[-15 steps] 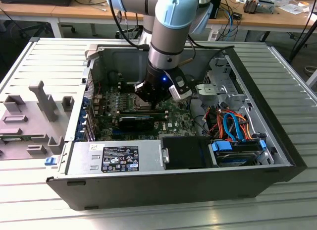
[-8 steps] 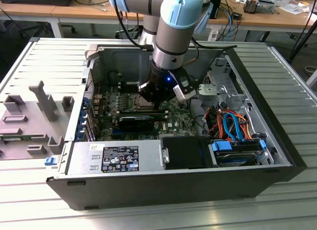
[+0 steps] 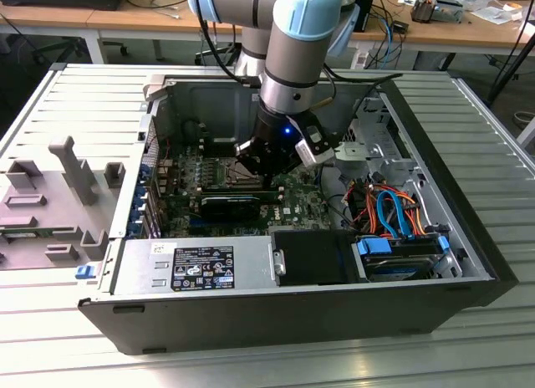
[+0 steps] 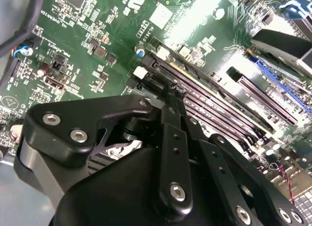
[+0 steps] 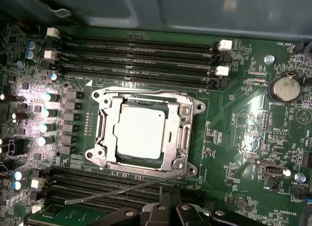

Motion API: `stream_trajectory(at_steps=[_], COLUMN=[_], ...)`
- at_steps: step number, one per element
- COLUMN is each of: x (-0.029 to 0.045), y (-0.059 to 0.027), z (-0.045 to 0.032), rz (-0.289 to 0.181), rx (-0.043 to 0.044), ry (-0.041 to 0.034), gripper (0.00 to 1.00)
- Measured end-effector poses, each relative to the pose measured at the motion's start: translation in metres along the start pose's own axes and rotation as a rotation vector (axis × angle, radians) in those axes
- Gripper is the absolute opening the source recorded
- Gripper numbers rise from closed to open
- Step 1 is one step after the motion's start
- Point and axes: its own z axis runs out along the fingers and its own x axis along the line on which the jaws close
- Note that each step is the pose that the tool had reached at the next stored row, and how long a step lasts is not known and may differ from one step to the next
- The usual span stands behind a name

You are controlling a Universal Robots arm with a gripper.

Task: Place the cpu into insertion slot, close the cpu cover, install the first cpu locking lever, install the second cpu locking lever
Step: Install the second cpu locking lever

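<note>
one cpu sits in its socket under the cpu cover.

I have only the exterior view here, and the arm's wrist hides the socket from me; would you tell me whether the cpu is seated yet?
Observer: Yes. In the first wrist view the cpu lies flat in its socket, silver top up.
Operator: Thank you. Is the cpu cover down over it?
Observer: The cpu cover lies flat, framing the chip's edges.
Operator: And how do the locking levers stand?
Observer: One thin lever juts out at a slant beside the cover, not tucked against the frame. The gripper is close to it.
</note>
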Motion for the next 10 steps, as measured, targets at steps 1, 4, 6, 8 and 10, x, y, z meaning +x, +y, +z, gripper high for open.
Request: stream_trajectory(at_steps=[1,4,6,8,10], x=[0.0000,-0.0048,-0.0078,-0.0056,-0.0031], y=[0.0000,-0.0005,0.0006,0.0036,0.0046], z=[0.0000,-0.0005,-0.0009,-0.0007,-0.0006], rz=[0.000,0.000,-0.001,-0.001,-0.002], rx=[-0.0001,-0.0003,-0.0001,-0.0006,-0.0052], ry=[-0.0001,0.0007,0.0009,0.0008,0.0001], gripper=[0.11,0.11,0.11,0.11,0.11])
